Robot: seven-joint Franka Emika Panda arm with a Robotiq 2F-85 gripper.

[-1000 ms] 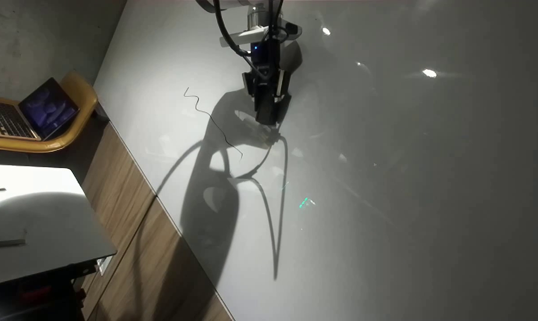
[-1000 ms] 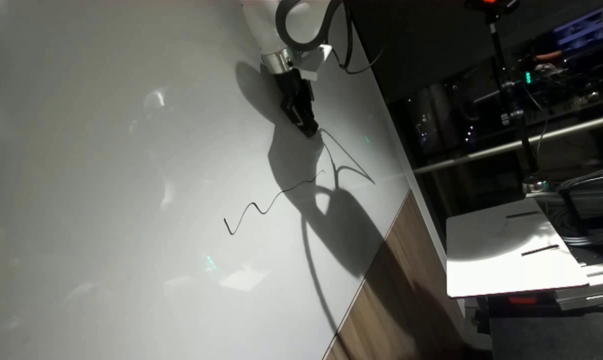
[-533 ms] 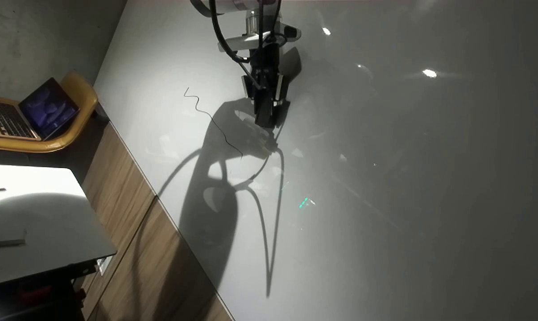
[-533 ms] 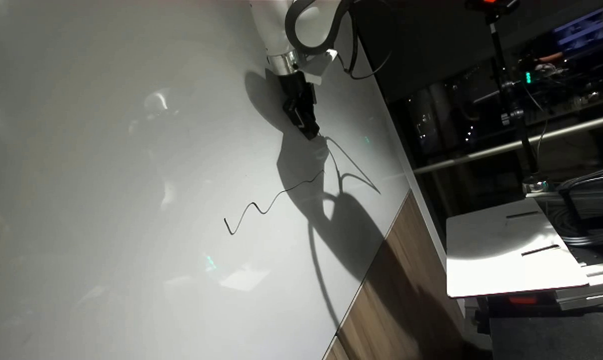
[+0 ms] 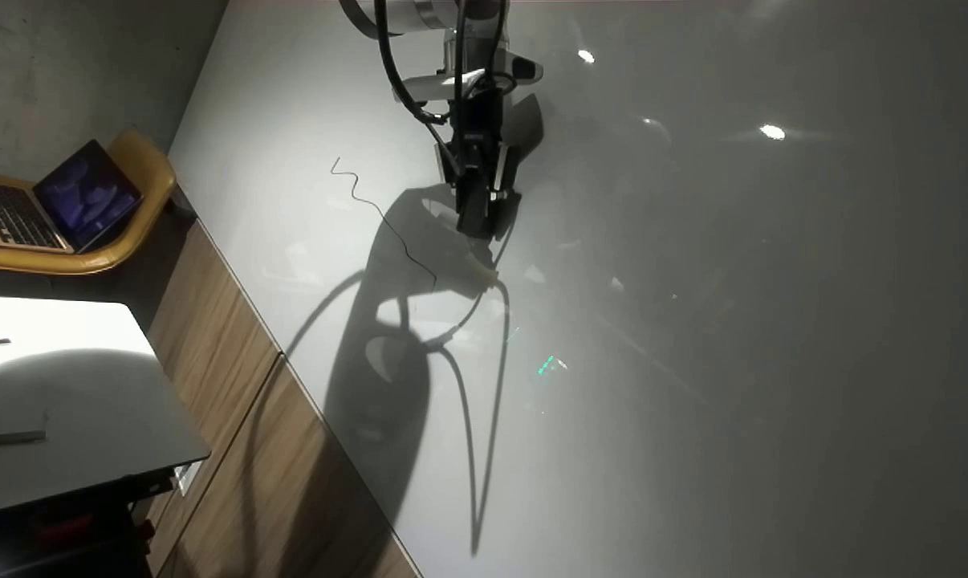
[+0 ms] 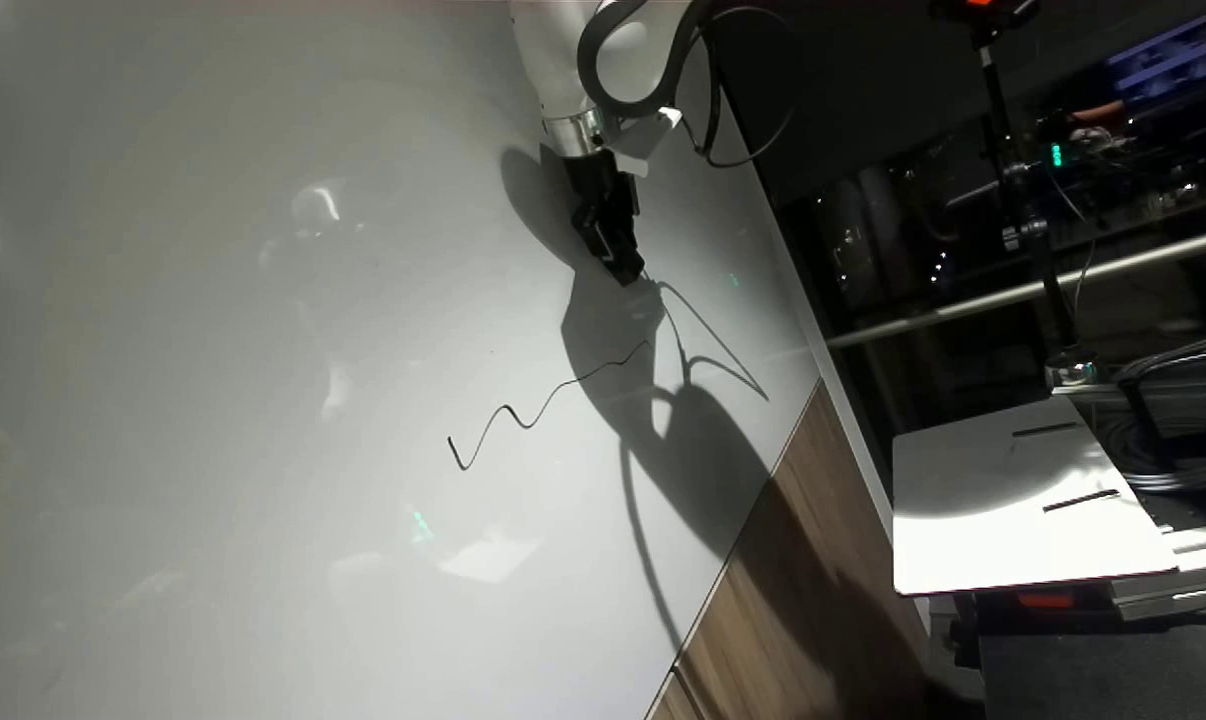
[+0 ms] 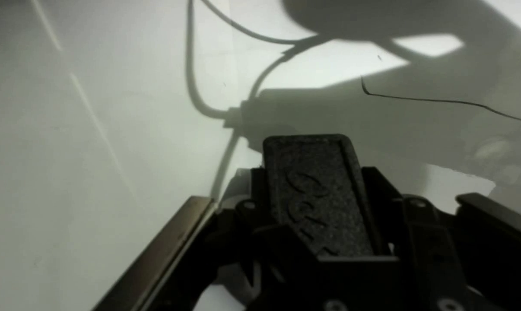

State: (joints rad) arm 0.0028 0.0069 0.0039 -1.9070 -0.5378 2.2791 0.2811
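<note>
A dark, speckled block (image 7: 321, 201) with rounded corners and curved marks on its broad face is held lengthwise in the gripper (image 7: 312, 185), its tip pointed away; whether the board (image 5: 693, 361) is touched cannot be told. A thin, wavy black line (image 6: 526, 427), hooked at one end, is seen on the board, near the block but apart from it.

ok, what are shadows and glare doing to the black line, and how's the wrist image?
Both exterior views: a broad shadow covers one end of the black line; bright glare spots on the white surface lie clear of it. Wrist view: dim, more shadow behind the dark block, markings visible but murky.
</note>
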